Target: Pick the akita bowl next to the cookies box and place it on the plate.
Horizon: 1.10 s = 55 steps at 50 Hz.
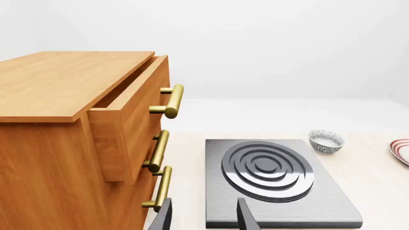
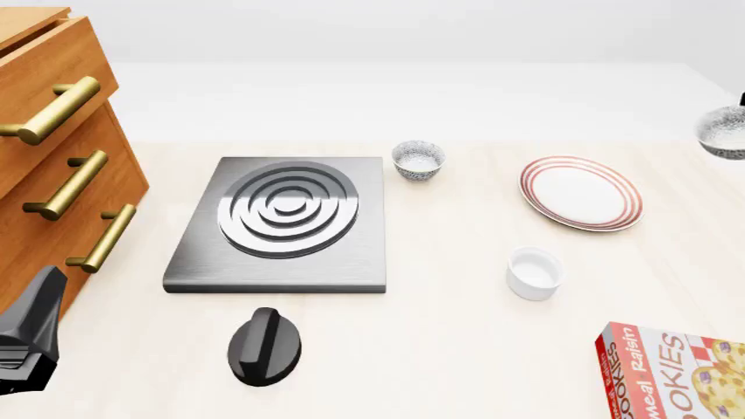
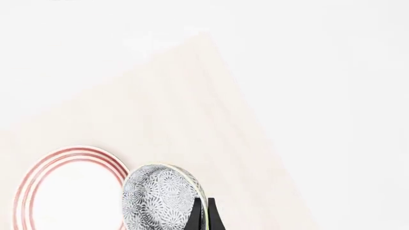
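An akita bowl [image 2: 724, 132], grey-and-white speckled, hangs in the air at the far right edge of the front view, beyond the plate [image 2: 580, 193]. In the right wrist view my right gripper [image 3: 206, 216] is shut on this bowl's [image 3: 158, 197] rim, with the red-ringed plate [image 3: 64, 190] lying below and to one side. The cookies box [image 2: 675, 374] lies at the near right corner. A second speckled bowl [image 2: 418, 160] rests beside the stove. My left gripper [image 1: 204, 219] is open and holds nothing, low by the cabinet [image 2: 52, 148].
A wooden cabinet [image 1: 70, 124] with brass handles and a partly open top drawer stands at the left. A grey stove plate [image 2: 283, 221] lies mid-table with a black knob [image 2: 265, 346] in front. A plain white cup [image 2: 535, 272] stands between plate and box.
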{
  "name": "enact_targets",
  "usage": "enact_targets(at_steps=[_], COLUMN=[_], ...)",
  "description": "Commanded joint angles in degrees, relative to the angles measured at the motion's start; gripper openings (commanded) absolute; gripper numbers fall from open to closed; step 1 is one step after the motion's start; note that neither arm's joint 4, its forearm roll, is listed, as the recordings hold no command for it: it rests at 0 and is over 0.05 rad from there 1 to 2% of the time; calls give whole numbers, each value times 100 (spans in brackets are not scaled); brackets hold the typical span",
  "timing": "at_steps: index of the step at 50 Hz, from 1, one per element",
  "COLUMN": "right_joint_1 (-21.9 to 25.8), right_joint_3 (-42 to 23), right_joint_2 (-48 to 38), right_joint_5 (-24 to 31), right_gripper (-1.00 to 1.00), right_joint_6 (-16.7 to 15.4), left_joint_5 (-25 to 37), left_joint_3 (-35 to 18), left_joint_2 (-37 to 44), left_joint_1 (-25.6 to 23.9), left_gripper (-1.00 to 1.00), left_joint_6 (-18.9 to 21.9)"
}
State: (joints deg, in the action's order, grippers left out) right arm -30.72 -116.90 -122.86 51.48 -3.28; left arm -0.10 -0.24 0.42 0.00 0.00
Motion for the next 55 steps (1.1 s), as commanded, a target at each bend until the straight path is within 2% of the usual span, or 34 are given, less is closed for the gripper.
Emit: enact_targets(at_steps=[1, 7, 10, 15, 35, 55], right_joint_1=[267, 492, 492, 664, 972, 1324], right_joint_3=[-250, -356, -402, -516, -884, -410], right_joint_2=[-191, -352, -392, -467, -791, -712], right_joint_5=[78, 45, 32, 54, 110, -245], right_gripper=[-100, -100, -100, -100, -100, -100], right_joint_6=[466, 752, 721, 935, 1190, 1525], left_joint_5=[0, 0, 0, 0, 0, 0], left_joint_3=[0, 0, 0, 0, 0, 0], left_joint_2=[0, 0, 0, 0, 0, 0], left_joint_1=[0, 0, 0, 0, 0, 0], left_gripper=[100, 100, 100, 100, 100, 100], left_joint_6=[0, 0, 0, 0, 0, 0])
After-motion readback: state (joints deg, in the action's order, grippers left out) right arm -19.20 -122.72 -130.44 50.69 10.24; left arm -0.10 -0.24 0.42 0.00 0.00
